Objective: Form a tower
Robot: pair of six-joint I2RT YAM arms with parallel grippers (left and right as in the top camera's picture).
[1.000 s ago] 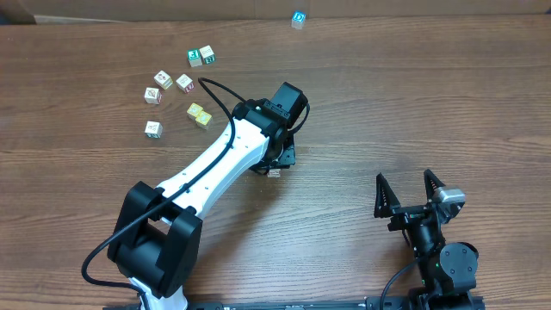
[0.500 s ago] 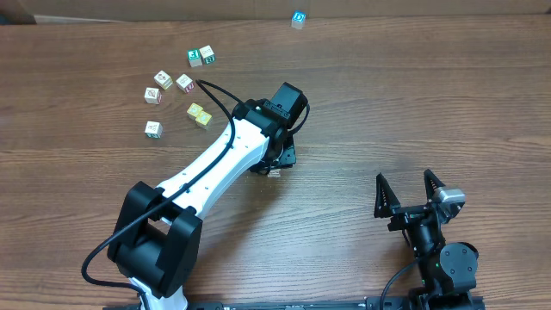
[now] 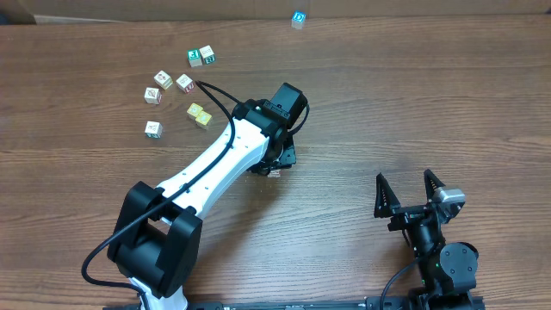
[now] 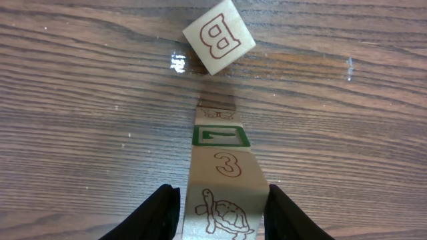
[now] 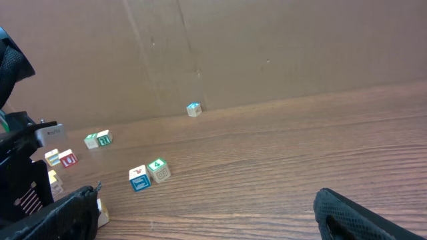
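One tower (image 4: 225, 163) of cubes in the left gripper (image 4: 221, 195)

Loose cubes (image 3: 184, 83) cluster on the table (image 3: 413, 103) at the overhead's upper left; a lone cube (image 3: 298, 19) sits at top centre. In the left wrist view, another cube (image 4: 219, 37) lies near the top edge, just beyond the far end of the tower (image 4: 225, 163).

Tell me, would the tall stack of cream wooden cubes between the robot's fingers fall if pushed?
Probably, yes. The stack of cream wooden cubes is one cube wide and several high, so a sideways nudge would likely topple it. The cubes look loosely stacked, so they may slide apart. The left gripper hugging its top likely steadies it.
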